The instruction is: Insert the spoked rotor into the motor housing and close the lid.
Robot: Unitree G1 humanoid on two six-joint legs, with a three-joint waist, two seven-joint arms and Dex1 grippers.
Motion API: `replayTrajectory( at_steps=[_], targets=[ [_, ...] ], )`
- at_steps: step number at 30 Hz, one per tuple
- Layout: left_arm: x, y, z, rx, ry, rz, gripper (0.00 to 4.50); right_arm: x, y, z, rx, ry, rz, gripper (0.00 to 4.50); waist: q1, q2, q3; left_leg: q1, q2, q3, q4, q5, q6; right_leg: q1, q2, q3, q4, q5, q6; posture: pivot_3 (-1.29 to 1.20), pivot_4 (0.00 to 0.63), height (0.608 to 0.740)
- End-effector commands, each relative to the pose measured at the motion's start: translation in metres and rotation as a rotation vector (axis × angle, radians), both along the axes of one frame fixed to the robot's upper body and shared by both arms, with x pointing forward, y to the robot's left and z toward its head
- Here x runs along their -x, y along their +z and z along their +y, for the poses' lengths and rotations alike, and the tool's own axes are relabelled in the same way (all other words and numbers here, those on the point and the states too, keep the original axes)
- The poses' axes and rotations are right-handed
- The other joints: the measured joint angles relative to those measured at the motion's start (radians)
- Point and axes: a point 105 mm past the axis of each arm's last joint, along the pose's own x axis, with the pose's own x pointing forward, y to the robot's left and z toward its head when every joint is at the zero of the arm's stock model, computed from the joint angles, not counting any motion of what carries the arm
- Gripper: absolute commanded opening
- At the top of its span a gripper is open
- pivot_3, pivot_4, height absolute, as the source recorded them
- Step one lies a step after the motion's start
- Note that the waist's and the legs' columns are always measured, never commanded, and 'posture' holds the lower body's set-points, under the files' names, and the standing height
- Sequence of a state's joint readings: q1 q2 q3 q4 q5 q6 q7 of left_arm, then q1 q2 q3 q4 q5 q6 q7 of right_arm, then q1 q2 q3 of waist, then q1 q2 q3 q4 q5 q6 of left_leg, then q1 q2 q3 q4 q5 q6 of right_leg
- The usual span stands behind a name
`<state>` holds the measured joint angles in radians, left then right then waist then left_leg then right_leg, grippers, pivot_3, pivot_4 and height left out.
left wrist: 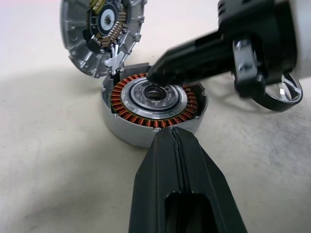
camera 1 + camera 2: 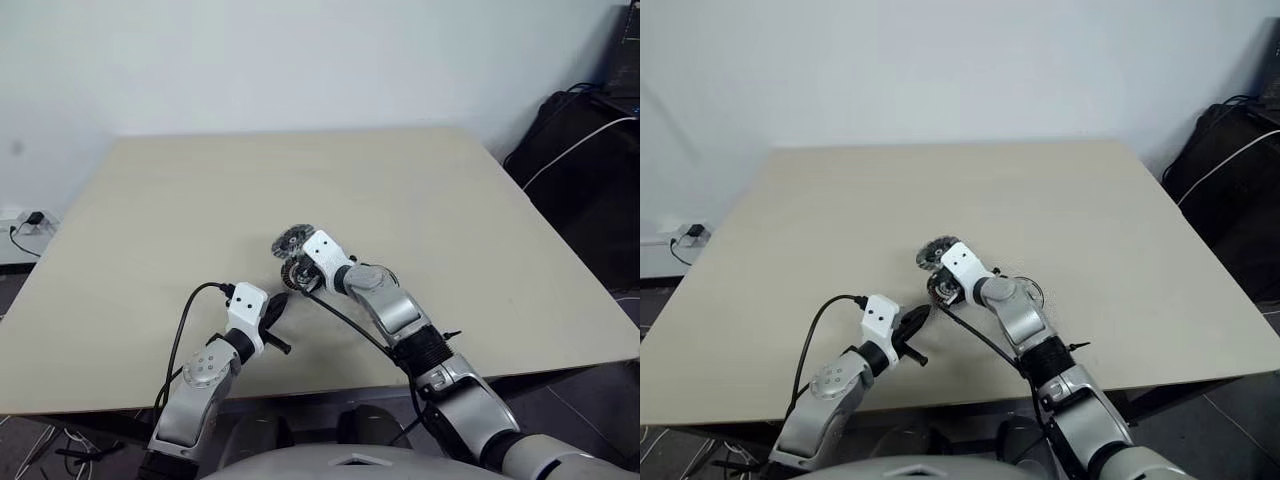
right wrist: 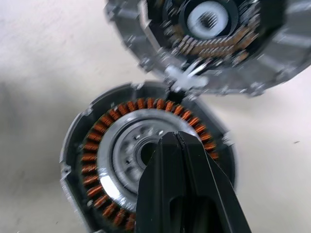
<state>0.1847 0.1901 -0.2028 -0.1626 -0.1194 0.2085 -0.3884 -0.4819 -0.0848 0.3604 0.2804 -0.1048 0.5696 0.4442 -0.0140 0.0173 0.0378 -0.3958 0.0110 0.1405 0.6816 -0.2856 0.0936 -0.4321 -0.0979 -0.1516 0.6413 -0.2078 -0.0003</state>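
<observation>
Two steps remain, probably: the motor housing (image 1: 153,114) holds a silver hub, rotor not yet seated; lid (image 1: 99,34) stands open behind it. Right gripper (image 1: 155,74), shut, pokes inside; left gripper (image 1: 176,141), shut, waits beside.

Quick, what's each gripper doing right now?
Left gripper: fingers closed, holding nothing, just short of the motor housing.
Right gripper: fingers closed, holding nothing, tips over the housing's centre.
</observation>
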Motion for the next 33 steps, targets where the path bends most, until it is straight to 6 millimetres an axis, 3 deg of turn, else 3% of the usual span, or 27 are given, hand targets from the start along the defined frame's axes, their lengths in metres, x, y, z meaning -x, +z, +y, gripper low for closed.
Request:
replayTrajectory(
  at_steps=[1,6,14,25,29,33],
  targets=[
    [-0.003,0.007,0.0,0.005,-0.003,-0.036,0.0,-0.004,0.029,0.008,-0.072,0.022,-0.089,0.03,0.0,0.0,0.0,0.0,0.0,0.0,0.0,0.0,0.0,0.0,0.0,0.0,0.0,0.0,0.0,0.0,0.0,0.74],
    [-0.003,0.008,-0.001,0.005,-0.007,-0.038,0.0,-0.005,0.019,0.005,-0.056,0.0,-0.06,0.03,0.001,0.0,0.0,0.0,0.0,0.0,-0.001,-0.001,0.001,0.0,0.0,-0.001,0.0,0.0,0.0,0.0,0.0,0.74],
    [-0.004,0.008,0.0,0.003,-0.003,-0.041,0.0,0.003,-0.024,-0.009,0.047,-0.02,0.053,0.03,0.0,0.0,0.0,0.001,0.0,0.0,-0.001,0.0,0.001,0.001,0.0,-0.001,-0.001,-0.001,-0.001,0.0,0.0,0.74],
    [-0.003,0.009,0.0,-0.001,-0.008,-0.039,0.0,-0.004,0.024,0.004,-0.022,0.031,-0.097,0.03,0.0,0.0,0.0,0.0,0.0,0.0,-0.001,0.0,0.0,0.0,0.0,0.0,0.0,-0.001,-0.001,0.0,0.0,0.74],
    [-0.003,0.009,0.0,-0.001,-0.011,-0.039,0.0,0.006,0.026,0.01,0.008,0.1,-0.093,0.03,0.001,0.0,0.0,0.0,0.0,0.0,-0.001,0.0,0.001,0.0,0.0,-0.001,0.0,-0.001,-0.001,0.0,0.0,0.74],
    [-0.003,0.01,-0.001,0.0,-0.011,-0.04,0.0,0.007,0.022,0.008,0.064,0.108,-0.086,0.91,0.001,0.0,0.001,0.0,0.0,0.0,-0.001,0.0,0.001,0.0,0.0,-0.001,-0.001,-0.001,-0.001,0.0,0.0,0.74]
  ],
)
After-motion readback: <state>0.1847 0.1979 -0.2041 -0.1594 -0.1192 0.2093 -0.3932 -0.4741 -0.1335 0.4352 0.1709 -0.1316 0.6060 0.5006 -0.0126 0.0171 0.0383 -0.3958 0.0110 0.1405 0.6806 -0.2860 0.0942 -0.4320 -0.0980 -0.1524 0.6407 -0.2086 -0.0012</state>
